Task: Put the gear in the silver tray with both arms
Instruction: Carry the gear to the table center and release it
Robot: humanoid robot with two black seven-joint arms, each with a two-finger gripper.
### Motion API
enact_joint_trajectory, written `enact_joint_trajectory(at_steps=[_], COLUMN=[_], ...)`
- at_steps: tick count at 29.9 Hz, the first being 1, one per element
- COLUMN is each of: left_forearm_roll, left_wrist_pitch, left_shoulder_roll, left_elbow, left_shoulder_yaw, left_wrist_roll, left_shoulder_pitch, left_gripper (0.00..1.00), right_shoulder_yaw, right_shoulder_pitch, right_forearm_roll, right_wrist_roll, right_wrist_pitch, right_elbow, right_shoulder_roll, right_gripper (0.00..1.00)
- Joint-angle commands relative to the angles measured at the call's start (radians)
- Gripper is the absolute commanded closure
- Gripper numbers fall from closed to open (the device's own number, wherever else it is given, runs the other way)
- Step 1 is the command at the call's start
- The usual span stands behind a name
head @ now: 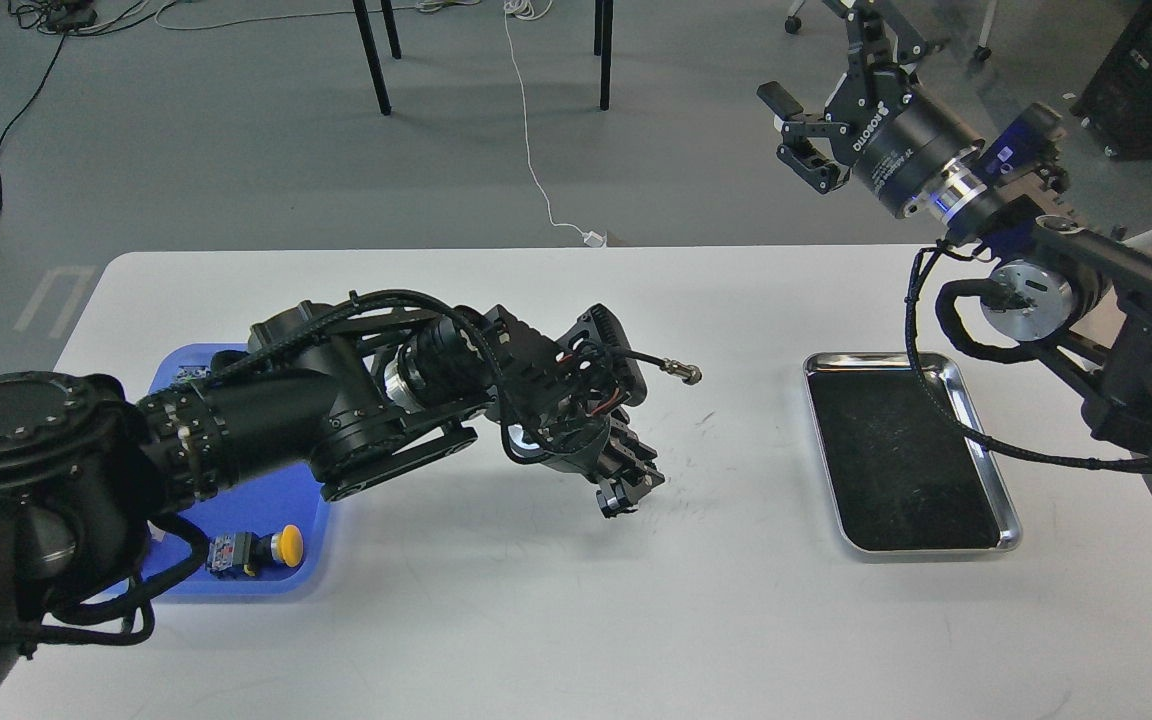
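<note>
Left gripper (628, 490) over mid-table, fingers drawn together (contents indiscernible). Right gripper (821, 100) raised beyond table edge, fingers spread, empty. Silver tray (982, 466) at table's right, well apart from both.

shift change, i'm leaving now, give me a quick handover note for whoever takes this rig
Left gripper: over the middle of the table, pointing down; fingers look closed, but whether they hold the gear cannot be told.
Right gripper: open, empty, raised high beyond the table's far edge.
Silver tray: on the right side, nothing in it.
Blue tray: on the left, mostly hidden by the left arm; a yellow push button shows.
Done: nothing delivered.
Left: get the gear into the silver tray.
</note>
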Motion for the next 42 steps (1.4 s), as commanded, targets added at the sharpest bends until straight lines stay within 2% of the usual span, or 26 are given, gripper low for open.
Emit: enact_joint_trajectory(at_steps=[1,12,24,25,26,27,28,34,37,42], left_forearm_roll=[0.0,0.0,0.0,0.0,0.0,0.0,0.0,-0.016,-0.167,-0.579], left_wrist_pitch=[0.0,0.0,0.0,0.0,0.0,0.0,0.0,0.0,0.024,0.094], left_shoulder_roll=[-0.02,-0.02,-0.02,-0.02,-0.02,-0.02,-0.02,-0.015,0.083,0.262], left_elbow=[0.015,0.018,0.018,0.018,0.018,0.018,0.017,-0.008,-0.067,-0.179], left_shoulder_yaw=[0.016,0.028,0.062,0.062,0.062,0.06,0.06,0.034,-0.027,-0.156], left_wrist_roll=[0.0,0.0,0.0,0.0,0.0,0.0,0.0,0.0,0.0,0.0], left_shoulder_pitch=[0.004,0.004,0.007,0.006,0.006,0.006,0.006,0.001,0.001,0.049], left_gripper=[0.89,0.86,0.62,0.56,0.45,0.27,0.19,0.17,0.15,0.12], right_shoulder_yaw=[0.0,-0.01,-0.014,-0.014,-0.014,-0.014,-0.014,-0.012,-0.021,-0.072], right_shoulder_pitch=[-0.016,-0.017,-0.022,-0.022,-0.022,-0.022,-0.023,-0.025,-0.029,-0.045], right_forearm_roll=[0.0,-0.002,-0.002,-0.002,-0.002,-0.002,-0.002,-0.002,-0.02,-0.112], right_wrist_roll=[0.0,0.0,0.0,0.0,0.0,0.0,0.0,0.0,0.0,0.0], right_wrist_pitch=[0.001,0.0,0.0,0.001,0.001,0.001,0.001,0.009,0.017,0.076], right_elbow=[0.001,-0.009,-0.009,-0.009,-0.009,-0.009,-0.009,-0.006,0.005,0.01], right_shoulder_roll=[-0.004,0.01,0.005,0.003,0.003,0.002,0.0,-0.015,-0.068,-0.122], right_gripper=[0.01,0.01,0.01,0.01,0.01,0.01,0.01,0.01,0.01,0.01])
